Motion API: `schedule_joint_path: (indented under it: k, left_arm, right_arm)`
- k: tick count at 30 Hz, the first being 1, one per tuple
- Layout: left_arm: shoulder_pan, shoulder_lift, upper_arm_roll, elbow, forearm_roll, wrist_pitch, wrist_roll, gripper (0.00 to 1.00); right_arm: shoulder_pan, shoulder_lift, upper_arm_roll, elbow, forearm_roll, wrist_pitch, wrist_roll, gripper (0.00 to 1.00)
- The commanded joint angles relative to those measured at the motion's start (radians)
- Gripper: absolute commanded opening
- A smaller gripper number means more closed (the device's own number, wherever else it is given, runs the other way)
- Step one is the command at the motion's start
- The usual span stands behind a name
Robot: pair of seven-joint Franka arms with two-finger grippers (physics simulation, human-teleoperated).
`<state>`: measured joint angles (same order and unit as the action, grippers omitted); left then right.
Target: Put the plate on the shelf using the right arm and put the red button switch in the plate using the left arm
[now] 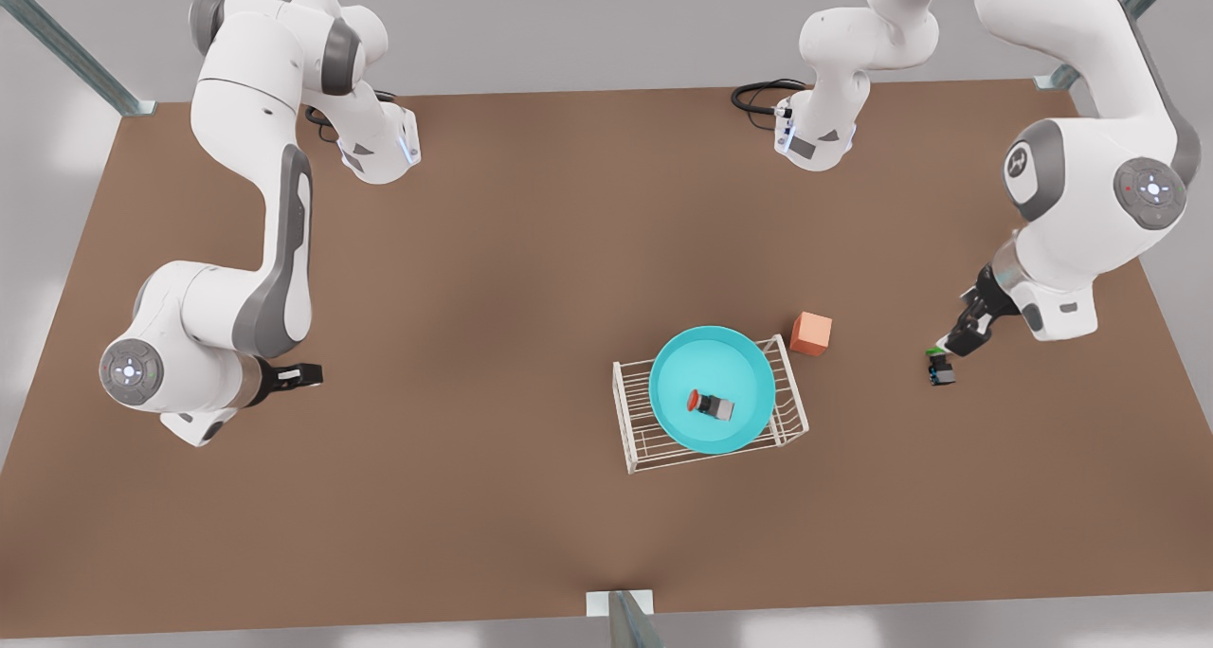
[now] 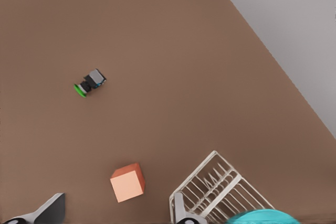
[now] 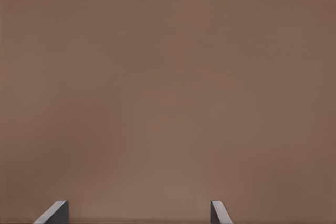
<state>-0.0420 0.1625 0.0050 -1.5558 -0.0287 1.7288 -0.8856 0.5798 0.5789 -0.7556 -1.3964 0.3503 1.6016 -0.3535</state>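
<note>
Brown table (image 1: 474,496) mostly bare. Rack (image 1: 709,407) mid-table holds plate (image 1: 712,388), rim past the rack's far edge; red switch (image 1: 712,405) inside it. Left gripper (image 1: 968,336) fingers apart, above green switch (image 1: 941,371). Right gripper (image 1: 305,375) fingers apart, waiting over bare table.

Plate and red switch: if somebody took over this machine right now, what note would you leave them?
Left pincer: open, empty, near the green-capped switch at the front view's right.
Right pincer: open, empty, over bare table at the front view's left.
The plate sits on the shelf; the red button switch lies in the plate.
Done: both placements. Left: seemingly nothing.
</note>
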Motion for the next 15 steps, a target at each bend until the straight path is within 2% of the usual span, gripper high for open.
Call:
schedule_joint_path:
  k: [1, 15]
  left_arm:
    - [-0.019, 0.012, 0.0, 0.017, -0.01, -0.115, 0.883, 1.0]
    - [-0.022, 0.018, 0.0, 0.016, -0.005, -0.115, 0.858, 1.0]
  right_arm:
    - [0.0, -0.001, -0.001, 0.0, -0.001, 0.011, -0.078, 1.0]
    - [-0.002, -0.001, -0.001, 0.0, 0.001, 0.012, -0.079, 1.0]
